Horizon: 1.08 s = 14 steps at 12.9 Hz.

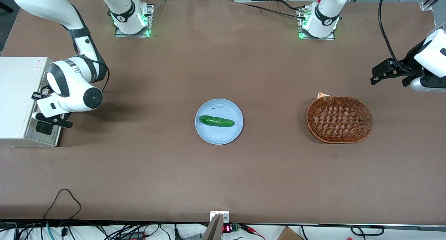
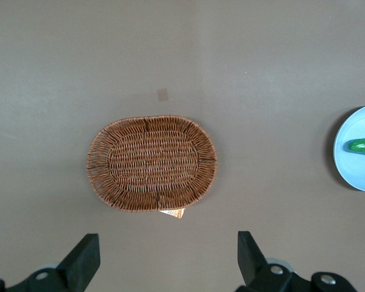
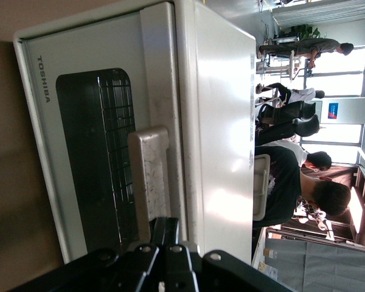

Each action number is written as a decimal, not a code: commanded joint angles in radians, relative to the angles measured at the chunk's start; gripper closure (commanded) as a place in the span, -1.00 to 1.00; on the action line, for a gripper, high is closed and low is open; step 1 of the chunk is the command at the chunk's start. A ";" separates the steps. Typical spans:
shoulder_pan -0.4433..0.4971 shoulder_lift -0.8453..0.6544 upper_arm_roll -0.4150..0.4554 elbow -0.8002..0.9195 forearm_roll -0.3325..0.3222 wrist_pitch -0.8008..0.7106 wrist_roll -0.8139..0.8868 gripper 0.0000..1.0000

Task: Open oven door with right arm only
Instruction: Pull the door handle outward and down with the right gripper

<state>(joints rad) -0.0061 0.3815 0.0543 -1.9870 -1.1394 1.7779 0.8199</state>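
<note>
The cream-white toaster oven (image 1: pixel 15 93) stands at the working arm's end of the table. Its oven door (image 3: pixel 85 152) lies flush with the oven body, and a wire rack shows through the dark glass. A pale bar handle (image 3: pixel 149 176) runs along the door's upper edge. The right arm (image 1: pixel 75 83) reaches down in front of the door (image 1: pixel 47 132). My gripper (image 3: pixel 166 226) is shut, its two black fingers pressed together. Their tips sit right at the handle, on the side next to the oven's top edge. Whether they touch it is hidden.
A light-blue plate (image 1: pixel 209 135) with a green cucumber (image 1: pixel 216 121) lies at the table's middle. A brown wicker basket (image 1: pixel 339 120) sits toward the parked arm's end, with an orange scrap at its rim. Cables hang along the table edge nearest the front camera.
</note>
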 commanded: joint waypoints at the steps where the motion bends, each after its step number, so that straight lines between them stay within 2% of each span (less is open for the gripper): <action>1: 0.011 0.017 0.005 -0.003 0.032 0.038 0.007 1.00; 7: 0.040 0.031 0.005 0.007 0.144 0.116 0.002 1.00; 14: 0.072 0.099 0.005 0.036 0.152 0.138 0.005 1.00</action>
<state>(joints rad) 0.0804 0.4326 0.0760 -1.9862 -0.9792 1.8848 0.8205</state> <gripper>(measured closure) 0.991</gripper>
